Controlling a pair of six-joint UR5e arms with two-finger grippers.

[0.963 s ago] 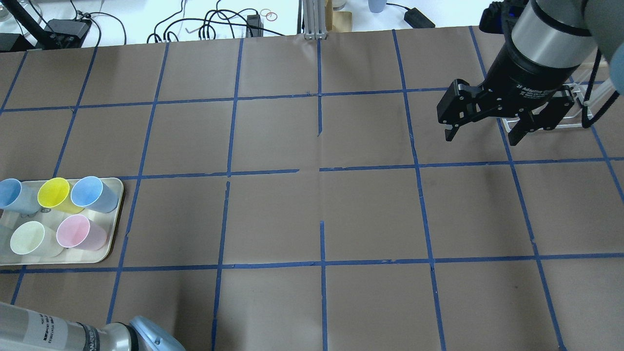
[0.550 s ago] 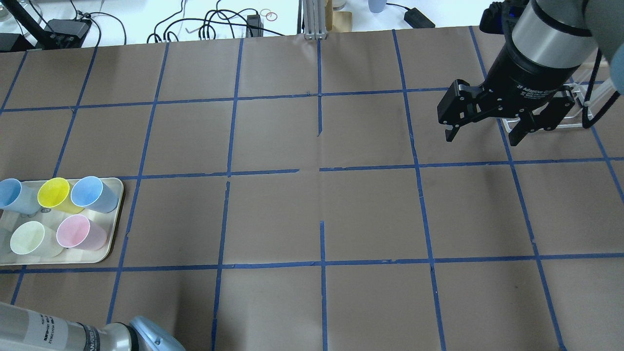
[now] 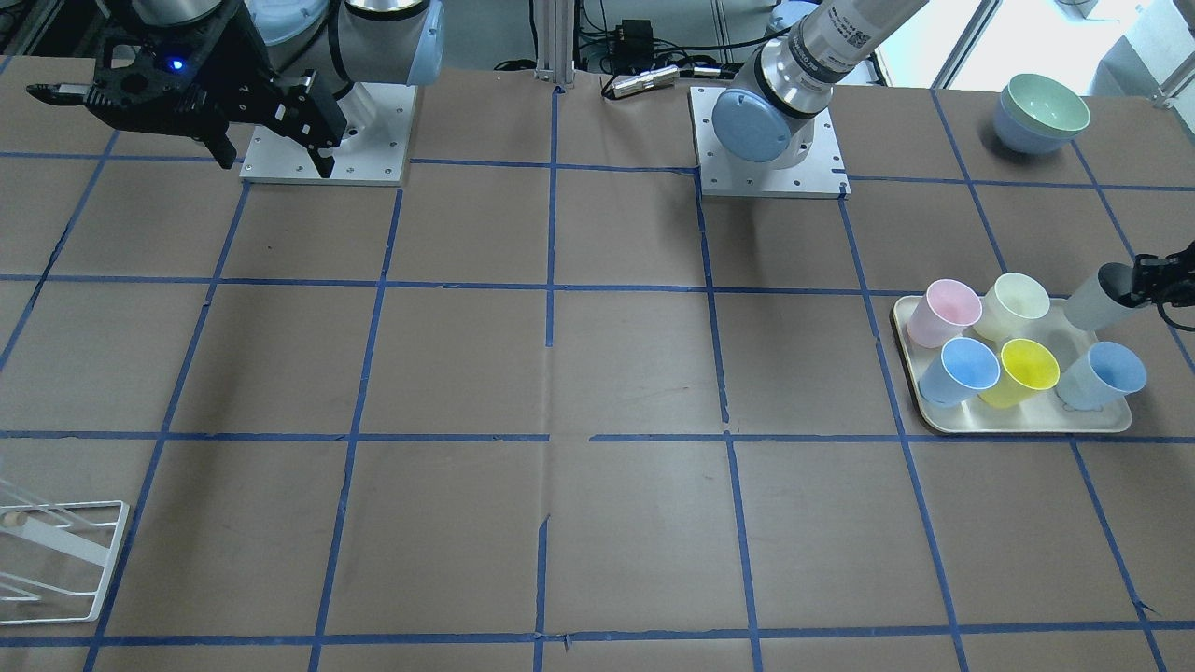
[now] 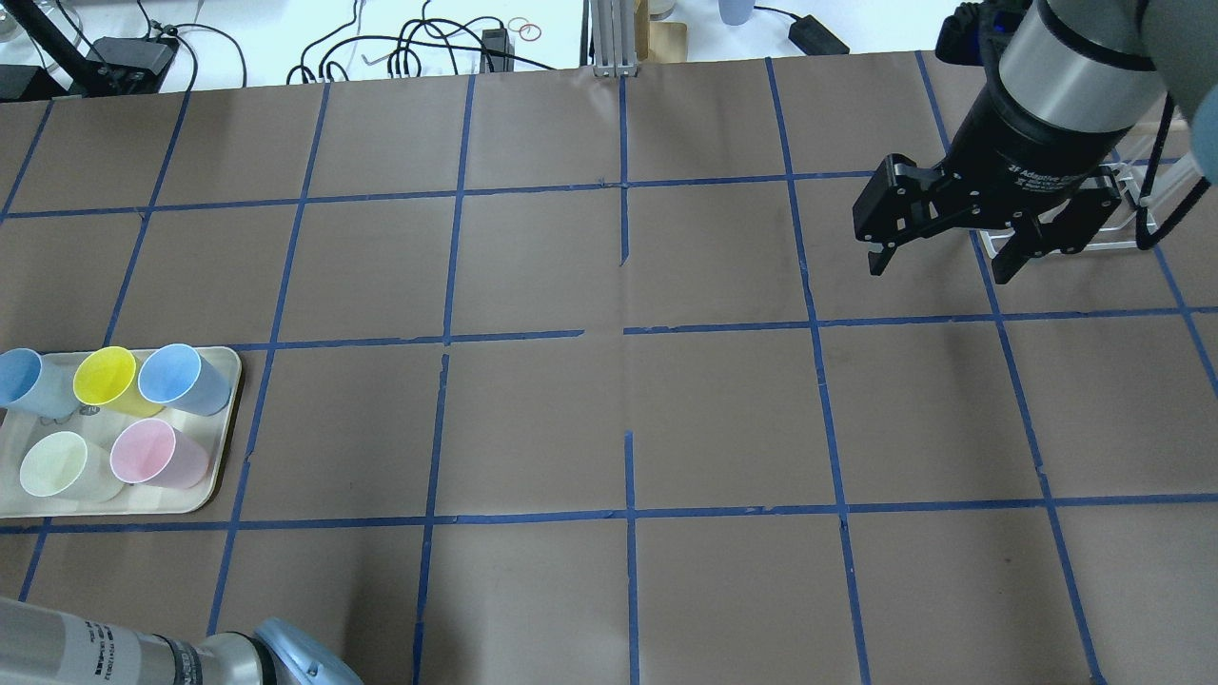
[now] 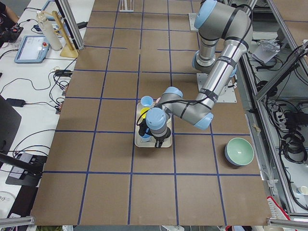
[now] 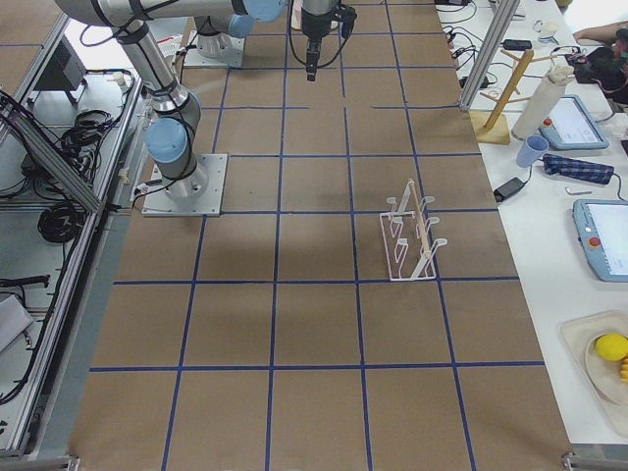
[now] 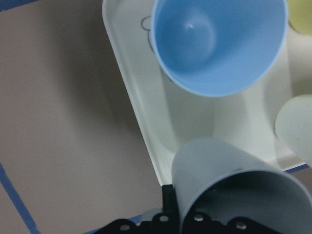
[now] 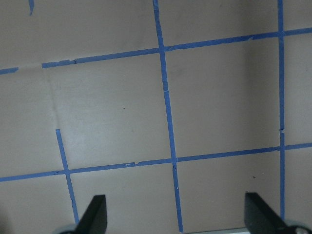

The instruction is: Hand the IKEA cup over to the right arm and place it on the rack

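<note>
The brown-papered table (image 4: 533, 428) stretched between both arms. Over its far right part hung the right arm (image 4: 1070, 86), with the right gripper (image 4: 939, 273) spread wide and holding nothing, just in front of the white wire rack (image 6: 410, 235). At the opposite end lay the cream tray (image 3: 1027, 426), carrying five upright coloured cups (image 3: 1027, 364). At the tray's outer corner the left gripper (image 3: 1158, 283) clamped the rim of the pale grey IKEA cup (image 3: 1094, 299), which was tilted.
</note>
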